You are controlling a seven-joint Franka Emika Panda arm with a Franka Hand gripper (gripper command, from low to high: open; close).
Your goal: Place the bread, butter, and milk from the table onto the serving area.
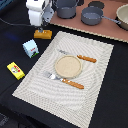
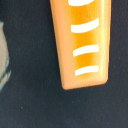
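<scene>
Closest to the arm, directly under the gripper (image 1: 42, 25), lies the bread (image 1: 42, 34), a small golden-orange loaf on the dark table (image 1: 107, 95) just off the far corner of the serving area (image 1: 40, 82). In the wrist view the bread (image 2: 83, 42) fills the frame as a smooth, glossy oblong with pale score lines across its top, and no fingertip shows around it, but the pincer is spread. The loaf looks rigid and light, more like a moulded toy than soft crumb, and its shiny skin could slip; I judge the safest hold is across the narrow width at mid-length, where the long flat sides give the fingers parallel faces. The table surface looks matte and even, so the loaf should sit steady while being gripped. A little farther off, toward the exterior view's left, the milk (image 1: 31, 48) stands upright near the mat's edge, and the butter (image 1: 15, 70) lies flat beyond it, well apart from the loaf. The striped mat itself carries a plate (image 1: 68, 65), a fork (image 1: 54, 76) and a knife (image 1: 82, 58), leaving open strips along its borders for setting things down. Farthest away, a pinkish board (image 1: 107, 27) holds dark pots (image 1: 92, 15), close enough to the arm's wrist that a high lift should mind them.
</scene>
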